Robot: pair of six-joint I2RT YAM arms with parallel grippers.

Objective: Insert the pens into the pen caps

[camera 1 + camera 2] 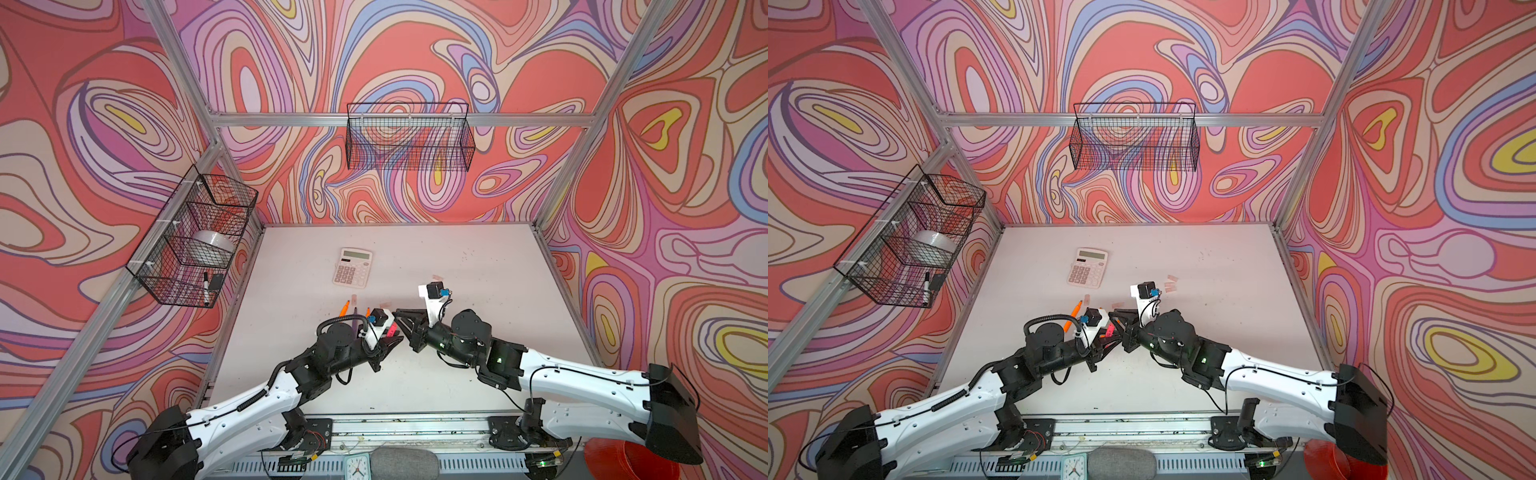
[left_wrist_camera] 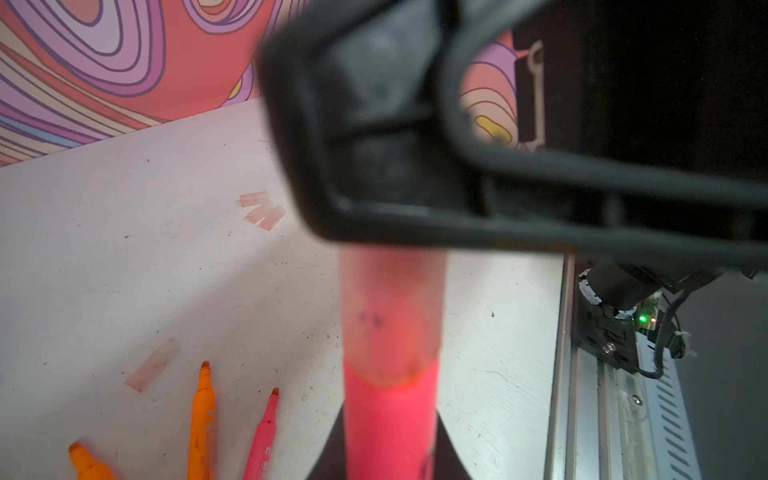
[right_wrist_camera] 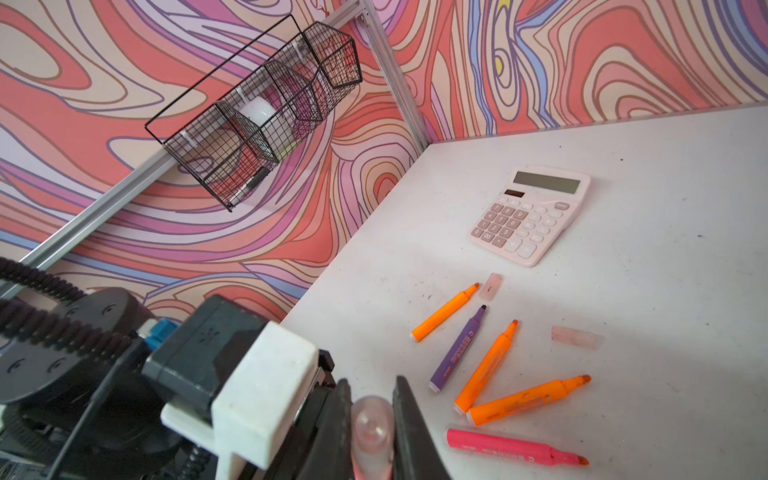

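The left pincer [image 2: 388, 459] is clamped narrow on a pink pen [image 2: 390, 419], which sticks straight out ahead of its jaws. Nose to nose with it, the right pincer [image 3: 372, 397] is pinched tight on a pale cap [image 3: 372, 432]. The cap already sleeves the pen's front, its rim sitting on the pink barrel, so the step looks like the final press home. To do it well, push only along the pen's line, with both wrists level and no sideways lean that could twist the pen in its grip. Five loose pens [image 3: 486, 365] lie on the table [image 3: 665, 208] just beside the left pincer, with spare caps [image 3: 575, 336] beyond them.
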